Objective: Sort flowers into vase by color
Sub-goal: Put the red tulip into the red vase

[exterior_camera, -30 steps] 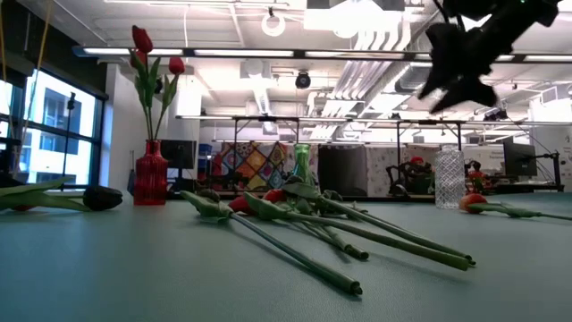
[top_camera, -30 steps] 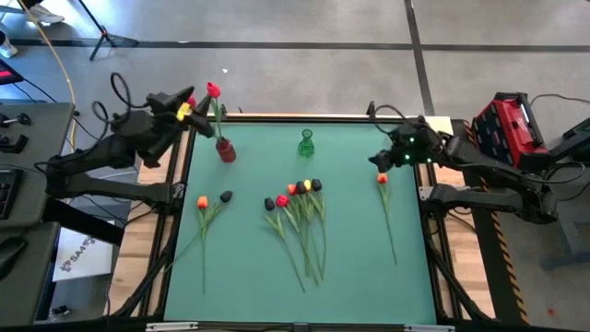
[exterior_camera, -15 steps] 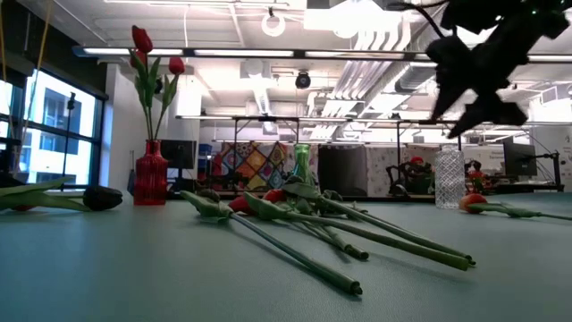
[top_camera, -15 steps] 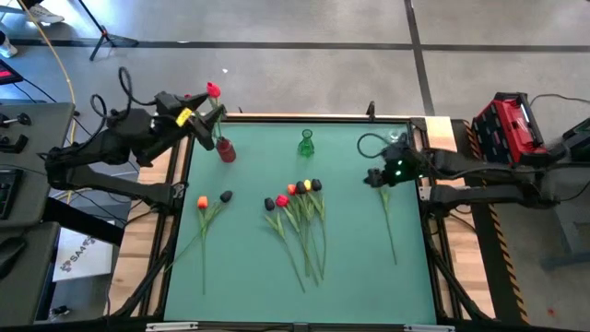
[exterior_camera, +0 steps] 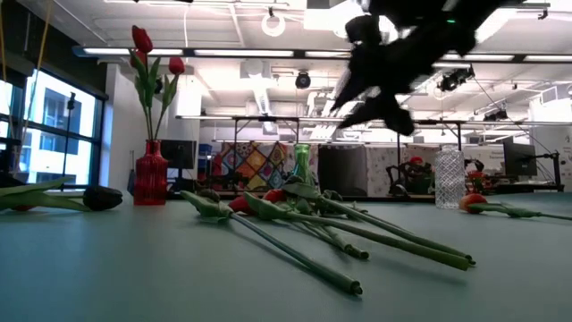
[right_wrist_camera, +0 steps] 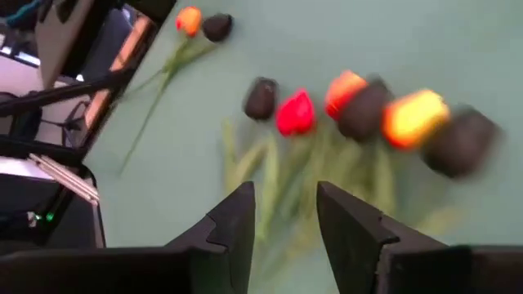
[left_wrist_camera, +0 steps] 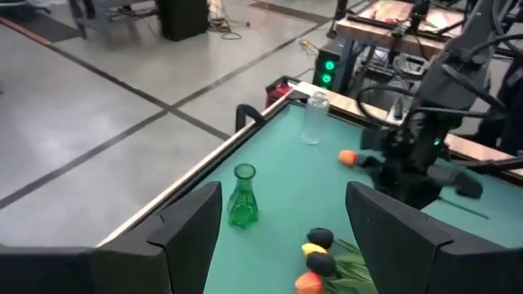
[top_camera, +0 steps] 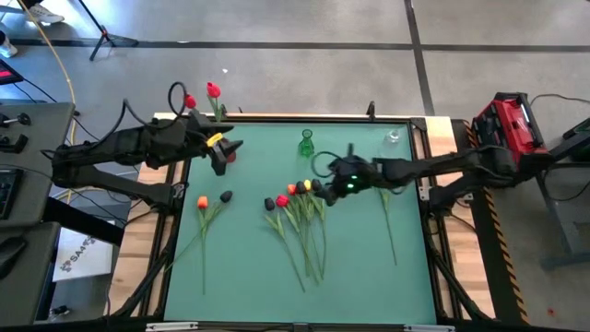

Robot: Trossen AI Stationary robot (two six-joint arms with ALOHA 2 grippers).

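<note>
Since a second ago, my right gripper (top_camera: 324, 188) has swung toward nine o'clock over the flowers (top_camera: 297, 195) heaped mid-table, fingers apart, empty, for picking; left gripper (top_camera: 226, 148) waits spread by the red vase (top_camera: 226, 155).

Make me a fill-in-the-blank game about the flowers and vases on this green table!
1. The red vase holds flowers whose heads are ____.
2. The green vase has ____ flowers in it.
3. The right hand hovers over the ____ of flowers in the table's middle.
4. The clear vase stands at the table's far ____ corner.

Missing words: red; no; pile; right
</note>
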